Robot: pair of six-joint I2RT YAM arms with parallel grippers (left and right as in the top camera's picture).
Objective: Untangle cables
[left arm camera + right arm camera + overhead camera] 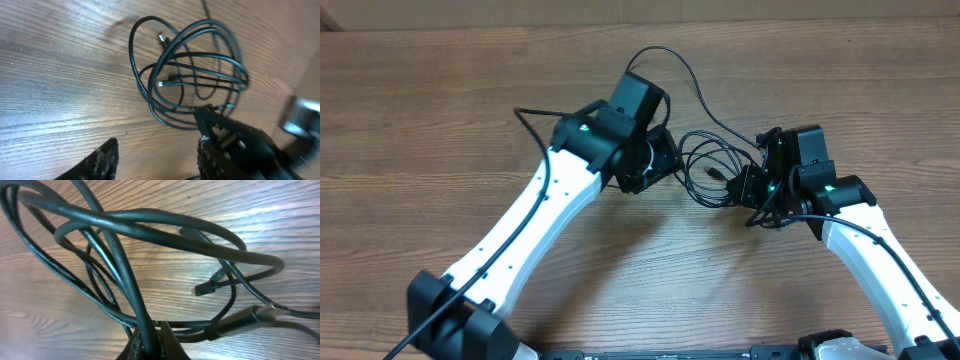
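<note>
The cables [708, 165] hang as a tangle of thin black loops above the wooden table, between my two grippers. One long strand [692, 80] trails off toward the far side. In the left wrist view the cables [195, 70] lie ahead, two small plug ends showing inside the loops. My left gripper [157, 156] stands open just short of them, with bare table between its fingers. My right gripper [157, 342] is shut on one cable strand [127, 275] at the tangle's right edge. A small plug [205, 287] and a thicker connector [245, 317] lie just beyond it.
The wooden table [440, 110] stretches wide on all sides of the tangle. My left arm [535, 215] reaches in from the lower left and my right arm [880, 250] from the lower right, their heads a short way apart.
</note>
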